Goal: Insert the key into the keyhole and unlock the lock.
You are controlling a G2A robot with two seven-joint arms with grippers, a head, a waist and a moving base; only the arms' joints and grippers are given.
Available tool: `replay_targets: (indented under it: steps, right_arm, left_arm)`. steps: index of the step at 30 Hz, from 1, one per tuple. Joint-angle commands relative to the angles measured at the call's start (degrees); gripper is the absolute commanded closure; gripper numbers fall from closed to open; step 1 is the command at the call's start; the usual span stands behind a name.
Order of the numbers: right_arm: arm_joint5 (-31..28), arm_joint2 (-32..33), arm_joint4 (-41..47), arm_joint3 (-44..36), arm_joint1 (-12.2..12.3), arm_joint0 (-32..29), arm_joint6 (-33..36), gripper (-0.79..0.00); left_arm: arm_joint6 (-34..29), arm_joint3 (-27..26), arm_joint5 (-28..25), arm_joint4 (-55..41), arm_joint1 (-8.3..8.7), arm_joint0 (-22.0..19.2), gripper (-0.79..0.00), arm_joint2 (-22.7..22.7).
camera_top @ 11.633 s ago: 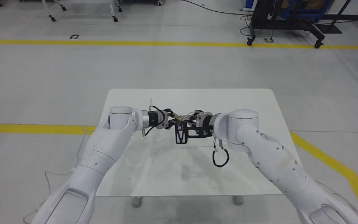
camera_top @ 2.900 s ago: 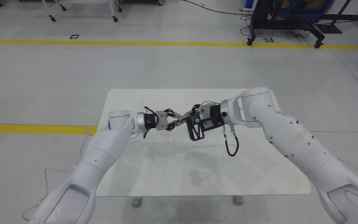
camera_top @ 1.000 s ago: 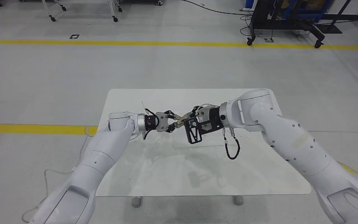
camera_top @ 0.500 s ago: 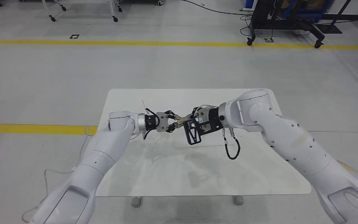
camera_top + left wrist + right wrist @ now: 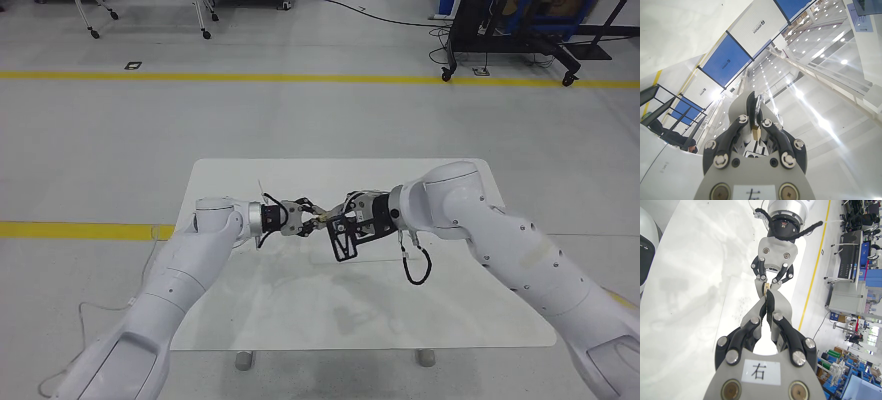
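Note:
Both arms meet above the middle of the white table (image 5: 430,310). My left gripper (image 5: 307,221) is shut on the small brass lock (image 5: 756,133), whose silver shackle (image 5: 759,106) runs between its fingers. In the right wrist view the lock (image 5: 767,287) shows as a brass sliver at the left gripper's (image 5: 767,285) tips. My right gripper (image 5: 767,295) is shut, tip to tip against the lock, in line with the left one. Its black pads (image 5: 770,308) hide the key almost wholly. In the top view the right gripper (image 5: 339,217) touches the lock (image 5: 317,220).
A black cable (image 5: 412,268) loops down from the right wrist over the table. The table's edges lie well away from the grippers. Yellow floor lines (image 5: 70,230) run beside the table, and a black cart (image 5: 520,35) stands far behind.
The two grippers stay joined at the lock. The right wrist has rolled a little and both grippers have risen slightly.

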Motion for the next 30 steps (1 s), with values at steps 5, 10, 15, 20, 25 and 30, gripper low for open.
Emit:
replay_targets:
  steps: [5,10,15,20,25,30]
  right_arm:
    - [0.2,-0.1,0.3,-0.5,-0.1,-0.3,2.3,0.0]
    - [0.4,-0.4,0.5,-0.4,-0.3,-0.3,3.6,0.0]
    - [1.1,-0.4,0.2,-0.9,-0.5,-0.4,5.2,0.0]
    - [1.3,-0.5,0.4,-1.1,-0.6,-0.5,6.4,0.0]
    - [1.7,-0.4,1.4,-1.0,-0.8,-0.6,7.2,-0.271]
    - [1.8,0.1,1.9,-1.0,-0.8,-0.9,7.2,-0.289]
  left_arm:
    - [0.6,-1.0,0.3,-0.1,0.11,0.4,0.0,-0.2]
    - [0.6,-1.4,0.8,-0.3,0.2,0.7,0.0,-0.3]
    - [1.3,-1.8,1.4,-0.3,0.28,0.9,0.0,-0.4]
    - [1.9,-2.1,1.3,-0.4,0.31,1.0,0.0,-0.6]
    - [2.3,-2.2,1.5,-0.8,0.33,1.1,0.0,-0.7]
    - [2.7,-2.1,1.6,-1.2,0.33,1.2,0.0,-0.9]
